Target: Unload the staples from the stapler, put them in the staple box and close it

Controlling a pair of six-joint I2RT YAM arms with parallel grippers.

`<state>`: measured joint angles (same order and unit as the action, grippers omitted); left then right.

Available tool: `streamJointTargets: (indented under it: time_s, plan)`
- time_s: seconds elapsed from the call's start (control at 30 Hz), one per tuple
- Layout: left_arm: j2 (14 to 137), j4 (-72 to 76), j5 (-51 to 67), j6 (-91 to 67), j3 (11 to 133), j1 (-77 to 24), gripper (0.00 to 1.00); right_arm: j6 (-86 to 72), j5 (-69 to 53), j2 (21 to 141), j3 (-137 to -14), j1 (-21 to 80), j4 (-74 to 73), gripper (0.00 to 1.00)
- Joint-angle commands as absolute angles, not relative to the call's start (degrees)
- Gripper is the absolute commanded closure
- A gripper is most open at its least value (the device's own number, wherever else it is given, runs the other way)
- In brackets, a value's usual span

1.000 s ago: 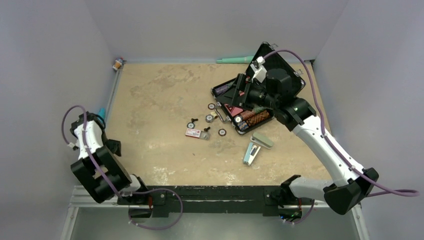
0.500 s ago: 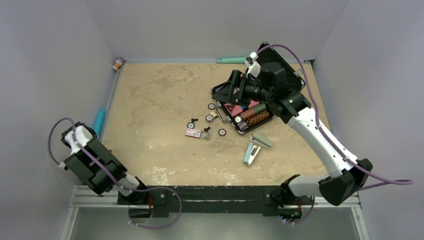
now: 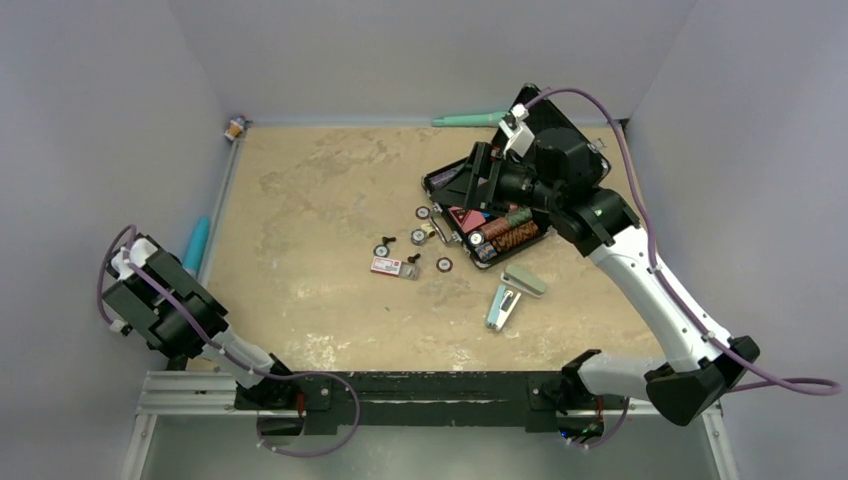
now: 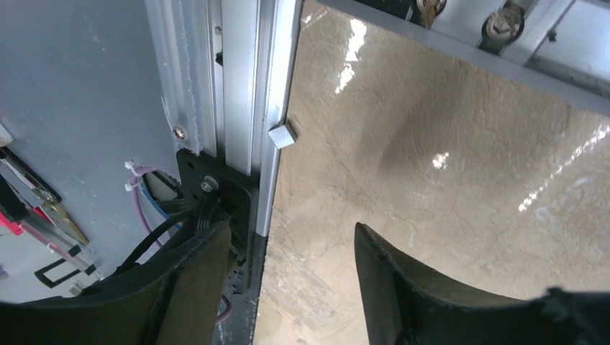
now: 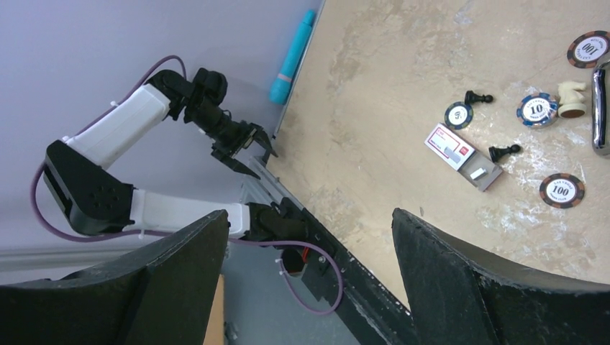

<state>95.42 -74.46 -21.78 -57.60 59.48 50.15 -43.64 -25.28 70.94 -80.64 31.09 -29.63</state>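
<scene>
The light-blue stapler [image 3: 501, 305] lies on the tan table right of centre, with a grey-green oblong part [image 3: 524, 281] just beyond it. It appears in neither wrist view. My right gripper [image 3: 481, 176] hovers above the open black case [image 3: 446, 180], well beyond the stapler; it is open and empty in the right wrist view [image 5: 309, 230]. My left arm [image 3: 160, 310] is folded at the near-left corner, far from the stapler. Its gripper [image 4: 291, 233] is open and empty over the table's left edge rail; it also appears in the right wrist view [image 5: 241, 147].
Poker chips [image 5: 562, 190], black chess pieces [image 5: 503, 152] and a small red-and-white box [image 5: 460, 152] lie scattered mid-table. The case holds chip rolls [image 3: 515, 237]. A teal pen [image 3: 196, 243] lies along the left rail, another [image 3: 470, 119] by the back wall.
My left arm has shifted slightly at the near-left corner. My right gripper has shifted slightly above the case, still open. The stapler has not moved.
</scene>
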Motion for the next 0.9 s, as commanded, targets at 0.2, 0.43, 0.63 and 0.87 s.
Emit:
streamJointTargets:
  time_s: [0.2,0.43,0.63,0.87]
  plan:
    - [80.58,-65.10,-9.42,-39.81,55.27,48.02,0.39,-42.34,-25.06,70.40,-79.41,31.04,-26.73,0.12]
    - [74.89,-65.82,-4.36,-30.26,57.73,28.50,0.33,-43.43,-24.40,69.42,-75.47,31.03,-23.34,0.12]
    - [79.20,-66.75,-0.41,-26.56,59.08,16.96,0.33,-43.00,-22.37,67.88,-74.18,31.04,-23.92,0.12]
    - [81.59,-68.31,-0.46,-29.18,57.51,6.16,0.40,-42.92,-20.67,65.11,-70.74,31.03,-24.43,0.12]
